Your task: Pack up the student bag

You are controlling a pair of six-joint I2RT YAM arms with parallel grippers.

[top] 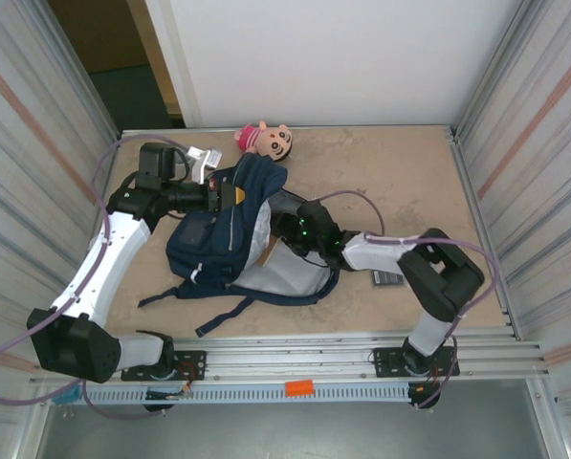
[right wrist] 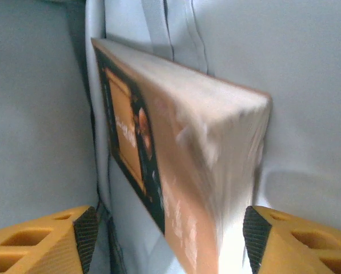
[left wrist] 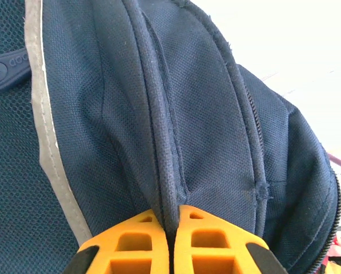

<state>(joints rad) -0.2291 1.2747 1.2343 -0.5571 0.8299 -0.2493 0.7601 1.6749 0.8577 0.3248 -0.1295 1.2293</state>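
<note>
We're seeing the book [right wrist: 187, 120] sitting inside the student bag [top: 230, 239], bag lying centre of the table [top: 400, 186], doll [top: 263, 138] lying just behind it.

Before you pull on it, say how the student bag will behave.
Probably floppy: the student bag sags in folds from the left gripper, shut on a fabric seam. Its loose straps would likely drag along. The book inside may shift and tip it.

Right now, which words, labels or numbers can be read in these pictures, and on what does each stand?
"doo", then hidden: navy rubber tab on the navy-blue fabric backpack.
Cover of the thick orange-and-black book: lettering too blurred to read.
</note>
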